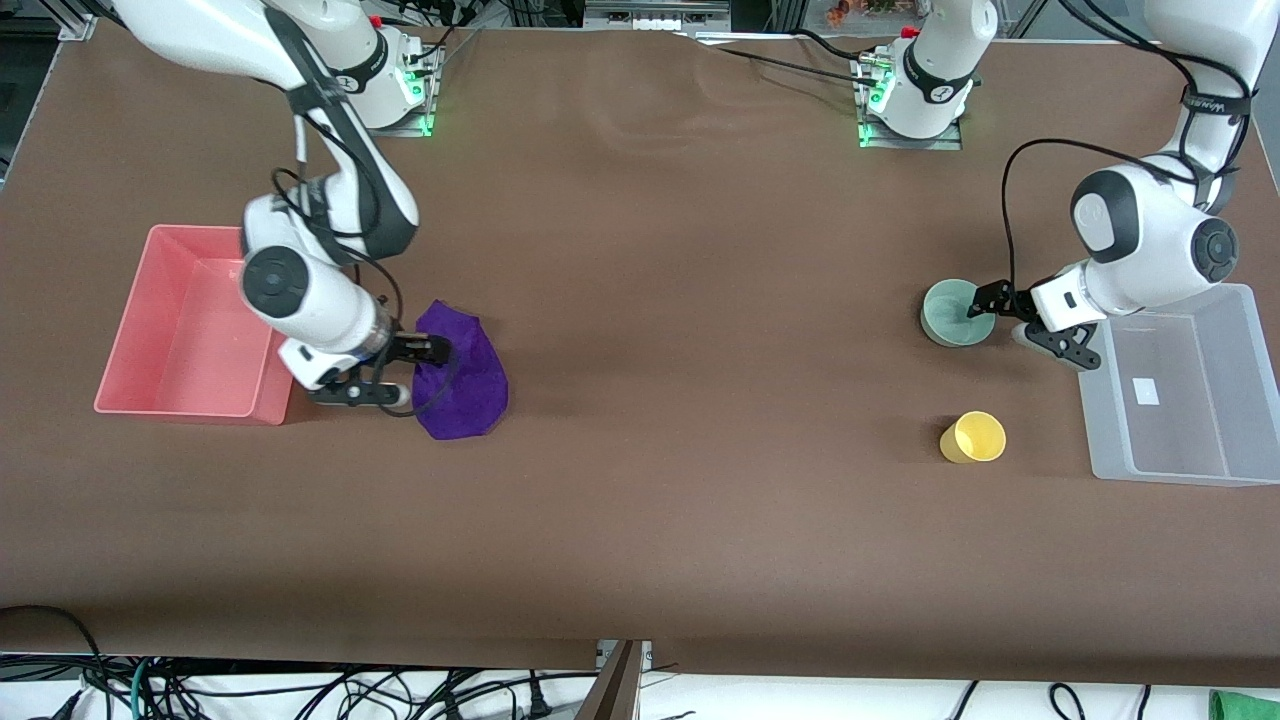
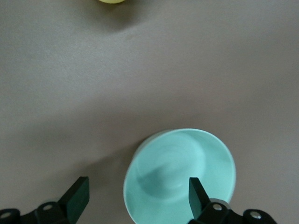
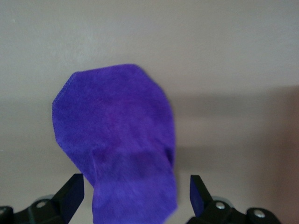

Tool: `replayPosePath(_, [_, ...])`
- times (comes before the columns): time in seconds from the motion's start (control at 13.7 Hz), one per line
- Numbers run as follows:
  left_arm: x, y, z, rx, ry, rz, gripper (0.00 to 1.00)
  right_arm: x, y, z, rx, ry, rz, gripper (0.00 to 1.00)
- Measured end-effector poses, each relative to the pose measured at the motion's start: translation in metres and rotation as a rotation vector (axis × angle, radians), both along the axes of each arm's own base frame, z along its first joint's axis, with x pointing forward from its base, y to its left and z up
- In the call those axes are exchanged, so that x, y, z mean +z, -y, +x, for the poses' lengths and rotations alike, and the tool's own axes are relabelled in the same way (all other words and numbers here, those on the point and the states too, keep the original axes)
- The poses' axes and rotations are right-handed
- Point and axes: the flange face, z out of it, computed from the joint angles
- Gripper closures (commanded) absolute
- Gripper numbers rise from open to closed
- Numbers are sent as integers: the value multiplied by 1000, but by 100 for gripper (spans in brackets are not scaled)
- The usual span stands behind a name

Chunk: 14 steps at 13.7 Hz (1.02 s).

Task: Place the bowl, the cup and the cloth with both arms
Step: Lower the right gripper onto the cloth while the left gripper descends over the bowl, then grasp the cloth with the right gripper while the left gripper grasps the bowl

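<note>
A pink tray (image 1: pixel 150 330) sat empty at the right arm's end of the counter (image 1: pixel 680 300). Just beside it, the right pincer (image 1: pixel 425 352) stood spread wide over the purple cloth (image 1: pixel 465 375), whose edge seemingly lay between its fingers. The left pincer (image 1: pixel 990 300), equally spread, straddled the rim of the mint bowl (image 1: pixel 950 315). The yellow cup (image 1: pixel 972 438) stood at the bowl's six o'clock, near the clear bin (image 1: pixel 1230 310), empty but for a white label.

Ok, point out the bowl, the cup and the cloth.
bowl (image 1: pixel 955 315): front view, on its pale green inside.
cup (image 1: pixel 975 437): front view, on its yellow open mouth.
cloth (image 1: pixel 468 385): front view, on the purple fabric's middle.
</note>
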Motion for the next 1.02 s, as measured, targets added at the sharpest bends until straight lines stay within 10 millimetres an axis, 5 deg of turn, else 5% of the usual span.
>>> replayPosePath(0.15, [-15,0,-1,-12,-6,-1,67,-34,-5,-9,8,0,9,0])
replayPosePath(0.22, [-22,0,-3,-16,-16,-4,95,-47,-7,-14,13,-7,10,0])
replayPosePath(0.29, [-27,1,-4,-17,-25,-6,100,-57,-10,-18,19,-16,10,1])
replayPosePath(0.37, [-31,1,-5,-17,-32,-8,100,-63,-11,-21,22,-23,9,31])
replayPosePath(0.44, [-32,1,-5,-17,-35,-8,100,-67,-12,-22,23,-24,10,81])
replayPosePath(0.51, [-32,0,-4,-17,-32,-8,100,-70,-13,-22,24,-23,11,100])
replayPosePath(0.8, [-16,-7,10,-12,-21,-14,100,-73,-13,-23,24,-28,11,100])
replayPosePath(1.02, [46,-39,45,-17,-91,-76,100,-69,-12,-21,22,-22,11,100])
